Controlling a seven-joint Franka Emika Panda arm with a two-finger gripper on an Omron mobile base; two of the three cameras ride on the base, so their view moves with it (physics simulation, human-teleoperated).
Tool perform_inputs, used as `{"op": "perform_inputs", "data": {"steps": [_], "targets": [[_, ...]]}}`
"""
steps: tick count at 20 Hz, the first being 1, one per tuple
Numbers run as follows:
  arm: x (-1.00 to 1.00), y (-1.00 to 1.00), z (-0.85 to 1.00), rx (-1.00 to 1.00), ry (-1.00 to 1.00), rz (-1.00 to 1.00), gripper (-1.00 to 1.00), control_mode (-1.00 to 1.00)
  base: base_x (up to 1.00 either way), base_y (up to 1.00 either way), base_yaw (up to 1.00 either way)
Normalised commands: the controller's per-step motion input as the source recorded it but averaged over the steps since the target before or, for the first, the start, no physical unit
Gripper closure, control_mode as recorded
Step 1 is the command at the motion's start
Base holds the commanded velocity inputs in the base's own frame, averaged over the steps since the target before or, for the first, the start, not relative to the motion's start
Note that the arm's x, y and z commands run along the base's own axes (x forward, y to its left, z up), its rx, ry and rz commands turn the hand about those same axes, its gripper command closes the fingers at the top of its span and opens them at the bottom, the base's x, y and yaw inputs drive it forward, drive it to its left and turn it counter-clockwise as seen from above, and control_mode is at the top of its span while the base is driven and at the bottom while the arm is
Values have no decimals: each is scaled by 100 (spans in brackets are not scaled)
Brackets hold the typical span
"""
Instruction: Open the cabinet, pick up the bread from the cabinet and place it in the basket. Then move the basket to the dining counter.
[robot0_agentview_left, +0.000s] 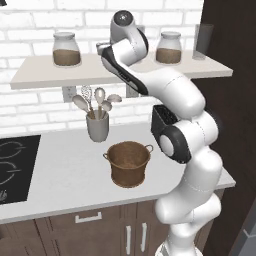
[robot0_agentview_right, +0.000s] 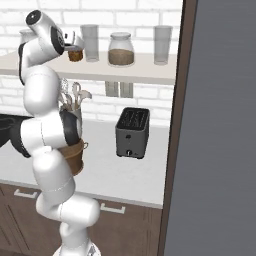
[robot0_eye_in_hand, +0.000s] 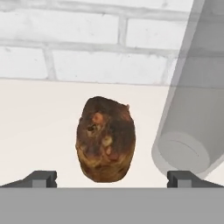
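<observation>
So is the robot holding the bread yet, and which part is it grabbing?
No, nothing is held. The fingers stand wide open, one on each side of the bread, which sits on the shelf untouched beside a clear glass.

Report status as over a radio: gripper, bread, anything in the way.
Gripper open, level with shelf. Bread on shelf, dead ahead between fingertips, not gripped. Clear glass tumbler close beside bread. Basket on worktop below.
</observation>
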Motion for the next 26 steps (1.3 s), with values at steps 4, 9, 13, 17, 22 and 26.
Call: {"op": "perform_inputs", "data": {"steps": [4,9,13,17,22,26], "targets": [[26,3,-4,0,4,0,-100,-100,0,0,0],[30,1,-6,0,6,0,-100,-100,0,0,0],[28,0,-13,0,1,0,-100,-100,0,0,0],[25,4,-11,0,0,0,-100,-100,0,0,0],[16,0,-20,0,0,0,100,-100,0,0,0],[5,0,-42,0,0,0,100,-100,0,0,0]]}}
